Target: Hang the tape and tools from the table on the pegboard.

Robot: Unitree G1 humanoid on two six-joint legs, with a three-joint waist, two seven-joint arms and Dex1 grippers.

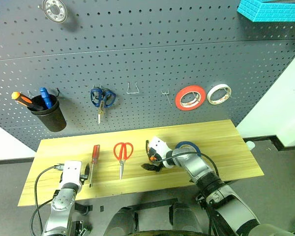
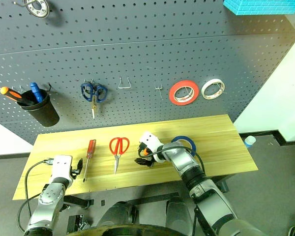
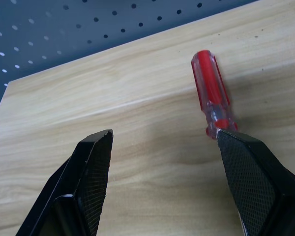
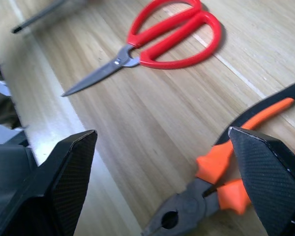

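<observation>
The right gripper (image 4: 162, 162), fingers spread wide and empty, hovers over one pair of orange-and-black pliers (image 4: 221, 189). One pair of red-handled scissors (image 4: 160, 42) lies just beyond. The left gripper (image 3: 162, 162) (also open, empty) flanks one red-handled screwdriver (image 3: 214, 93). One blue tape roll (image 1: 189, 146) sits behind the right wrist.

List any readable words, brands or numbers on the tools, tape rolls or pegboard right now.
None can be read.
Pliers: no marking shows on the handles or head.
Screwdriver: plain red handle.
Red-handled scissors: no brand shows.
Blue tape and the pegboard: no lettering can be made out.
</observation>
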